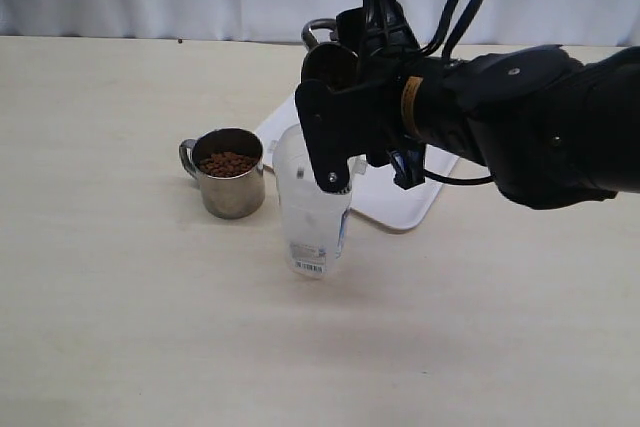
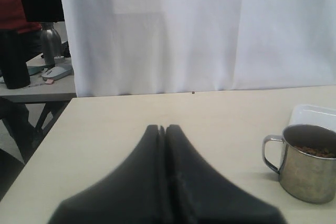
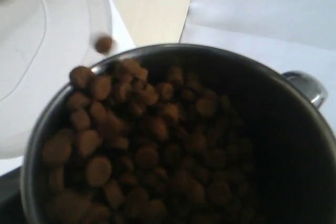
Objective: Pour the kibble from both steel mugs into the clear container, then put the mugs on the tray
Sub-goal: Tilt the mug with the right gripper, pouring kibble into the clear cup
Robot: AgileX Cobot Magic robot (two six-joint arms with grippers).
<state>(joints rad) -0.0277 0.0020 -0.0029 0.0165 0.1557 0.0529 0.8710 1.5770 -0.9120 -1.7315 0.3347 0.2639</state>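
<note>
Only the right wrist view looks inside the held mug (image 3: pixel 294 145): kibble (image 3: pixel 131 150) is heaped at its lip, with one pellet (image 3: pixel 103 43) airborne by the container (image 3: pixel 31 51) rim. In the exterior view, the right end effector (image 1: pixel 345 97) clamps that mug, tilted above the container. Its arm (image 1: pixel 530 117) hides part of the tray (image 1: pixel 400 197). The left end effector (image 2: pixel 165 132) is pressed together, apart from the kibble-filled standing mug (image 2: pixel 308 163). The container label (image 1: pixel 311 267) bears an unreadable barcode.

left gripper (image 2: pixel 162 128) closed | 2 steel mugs (image 2: pixel 307 174) holding kibble (image 2: pixel 315 151) | tray (image 2: pixel 315 115) behind
</note>
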